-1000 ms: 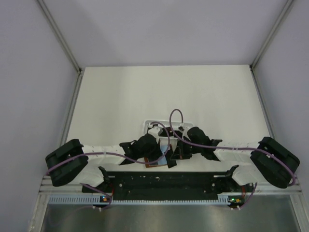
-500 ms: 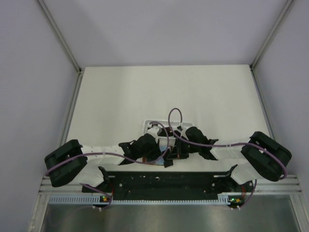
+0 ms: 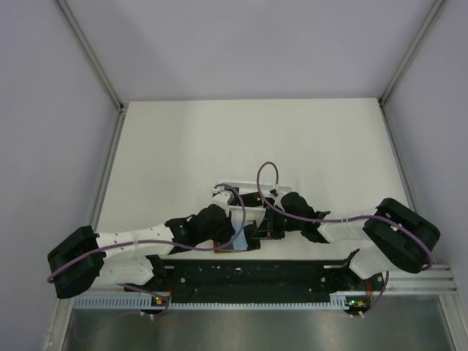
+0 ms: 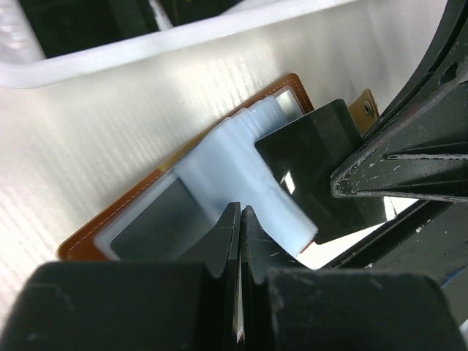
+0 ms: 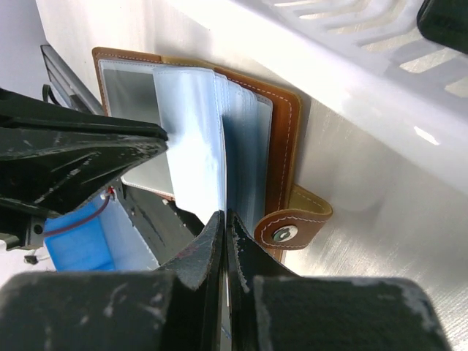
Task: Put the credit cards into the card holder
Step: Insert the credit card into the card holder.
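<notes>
The brown card holder (image 4: pixel 110 228) lies open near the table's front edge, with its bluish sleeves fanned up. It also shows in the right wrist view (image 5: pixel 282 146) and the top view (image 3: pixel 232 248). My left gripper (image 4: pixel 240 209) is shut on the edge of one sleeve (image 4: pixel 241 164). My right gripper (image 5: pixel 224 213) is shut on a thin black credit card (image 4: pixel 311 164), whose far end sits under the sleeves. The clasp tab (image 5: pixel 292 223) sticks out beside the right fingers. In the top view both grippers, left (image 3: pixel 238 232) and right (image 3: pixel 257 228), meet over the holder.
The white slotted basket (image 3: pixel 219 189) stands just behind the holder, close to both grippers, and holds dark items (image 5: pixel 446 22). Its wall (image 4: pixel 146 44) runs along the holder's far side. The black base rail (image 3: pixel 248 274) lies just in front.
The left arm has swung its elbow down and to the left, and its gripper now holds a sleeve up. The right arm's elbow drew in a little earlier. The holder's bluish sleeves show more.
</notes>
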Controlling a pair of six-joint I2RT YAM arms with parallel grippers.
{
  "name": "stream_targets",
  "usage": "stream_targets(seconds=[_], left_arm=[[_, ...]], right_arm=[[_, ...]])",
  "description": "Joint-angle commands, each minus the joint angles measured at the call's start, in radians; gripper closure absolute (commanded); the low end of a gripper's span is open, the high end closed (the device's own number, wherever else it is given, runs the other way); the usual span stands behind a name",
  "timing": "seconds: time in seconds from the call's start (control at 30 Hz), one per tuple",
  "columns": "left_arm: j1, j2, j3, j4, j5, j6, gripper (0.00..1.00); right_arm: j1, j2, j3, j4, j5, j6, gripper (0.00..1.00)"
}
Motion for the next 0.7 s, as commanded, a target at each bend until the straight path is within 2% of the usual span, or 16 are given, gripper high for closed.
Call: stream_targets(seconds=[0.0,0.13,0.43,0.67], left_arm=[[0.002,-0.076,-0.016,-0.065,-0.083,-0.027,1.0],[0.002,-0.109,-0.034,-0.077,-0.103,-0.042,1.0],[0.0,-0.076,-0.048,-0.093,-0.091,-0.079,1.0],[0.002,-0.086,-0.053,-0.091,-0.103,-0.079,1.0]], right_arm=[[0.013,0.022,-0.014,0.042,0.041,0.021,1.0],[0.013,0.047,-0.01,0.065,0.036,0.036,1.0],[0.013,0.047,-0.008,0.136,-0.002,0.056,1.0],[0.013,-0.013,0.035,0.079,-0.023,0.013,1.0]])
